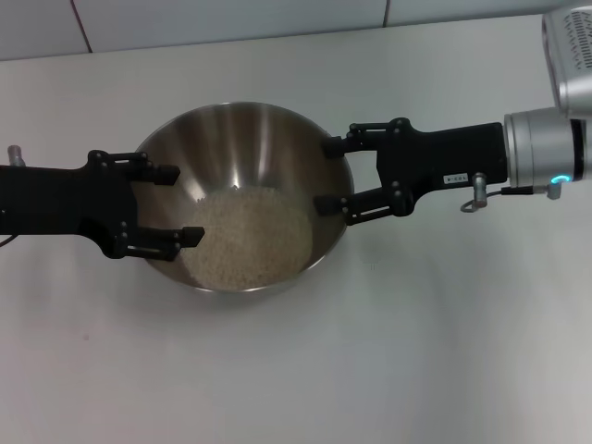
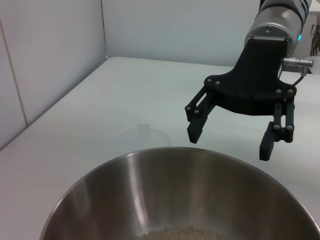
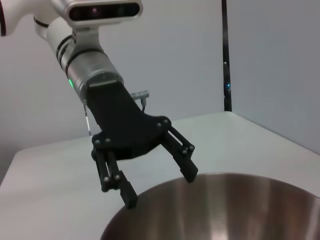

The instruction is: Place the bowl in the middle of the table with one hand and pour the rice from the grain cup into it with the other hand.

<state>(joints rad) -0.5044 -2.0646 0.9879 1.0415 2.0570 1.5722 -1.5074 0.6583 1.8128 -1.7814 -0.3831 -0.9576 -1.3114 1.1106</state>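
The steel bowl (image 1: 240, 139) stands in the middle of the white table (image 1: 416, 351) and holds a heap of rice (image 1: 245, 236). My left gripper (image 1: 178, 203) is open and empty, with its fingers over the bowl's left rim. My right gripper (image 1: 326, 176) is open and empty at the bowl's right rim. The left wrist view shows the bowl (image 2: 175, 190), a strip of rice (image 2: 175, 234) and the right gripper (image 2: 229, 144) above the rim. The right wrist view shows the bowl (image 3: 240, 200) and the left gripper (image 3: 161, 187). The grain cup does not show clearly in any view.
A faint clear round shape (image 2: 142, 135) lies on the table beyond the bowl in the left wrist view; I cannot tell what it is. Pale wall panels (image 1: 231, 18) stand behind the table's far edge.
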